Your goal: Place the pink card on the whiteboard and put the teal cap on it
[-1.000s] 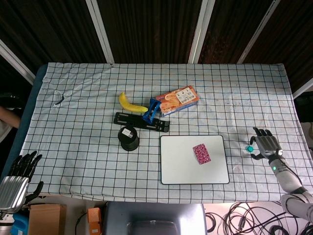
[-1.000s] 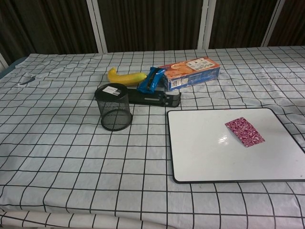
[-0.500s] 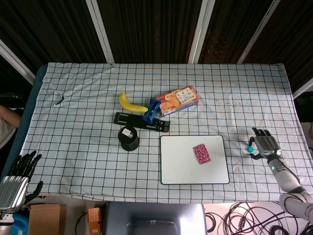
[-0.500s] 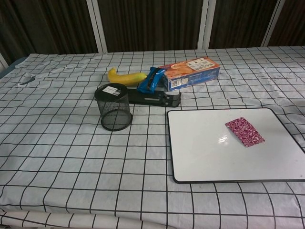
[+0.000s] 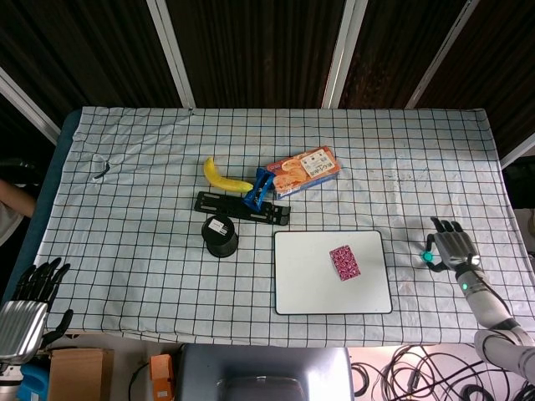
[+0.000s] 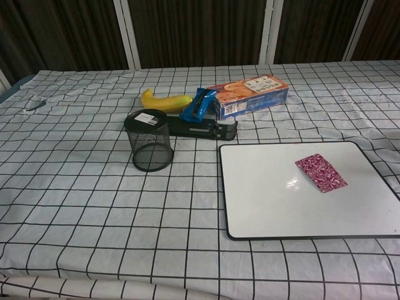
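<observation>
The pink patterned card point(image 5: 343, 261) point(image 6: 320, 172) lies flat on the whiteboard point(image 5: 301, 288) point(image 6: 262, 200), right of its middle. The small teal cap point(image 5: 427, 255) sits on the cloth to the right of the board, only in the head view. My right hand point(image 5: 452, 247) has the cap between its thumb and index finger; I cannot see a firm pinch. My left hand point(image 5: 32, 294) hangs off the table's front left corner, fingers apart, holding nothing. Neither hand shows in the chest view.
A black mesh cup point(image 5: 221, 236) point(image 6: 150, 140) stands left of the board. Behind it lie a long black slotted bar, a banana point(image 5: 224, 176), a blue packet point(image 5: 260, 190) and an orange box point(image 5: 304, 170). The table's right edge runs close to my right hand.
My right hand has slipped a little toward the front edge beside the cap. The card, the board and my left hand have stayed put.
</observation>
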